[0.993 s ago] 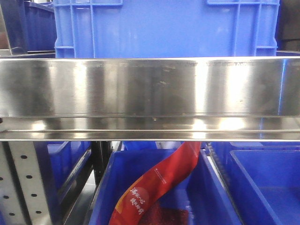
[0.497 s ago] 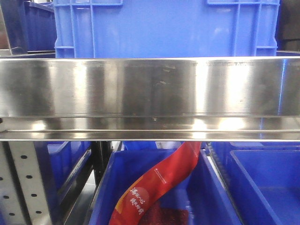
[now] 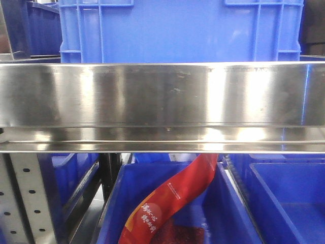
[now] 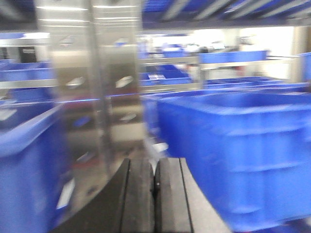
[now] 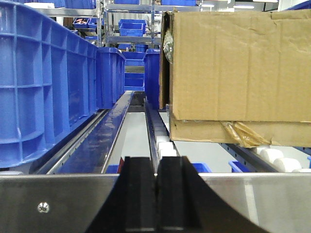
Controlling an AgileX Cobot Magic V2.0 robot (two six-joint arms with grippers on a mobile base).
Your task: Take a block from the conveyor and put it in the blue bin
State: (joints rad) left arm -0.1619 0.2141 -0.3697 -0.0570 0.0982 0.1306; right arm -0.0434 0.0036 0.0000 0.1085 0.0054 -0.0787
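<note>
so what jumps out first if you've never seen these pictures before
In the front view a wide shiny steel rail spans the whole picture, with a big blue crate behind it and a red printed pouch lying in a blue bin below. The right wrist view is dominated by a large cardboard box on rollers at right, facing a tall blue crate at left. Both the left gripper and right gripper look shut and empty.

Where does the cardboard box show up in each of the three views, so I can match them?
Front-facing view: not in it.
Left wrist view: not in it; the picture is motion-blurred.
Right wrist view: the cardboard box fills the upper right, on white rollers.
Shared landmark: blue bins, at top centre in front, at right for the left wrist, at left for the right wrist.
</note>
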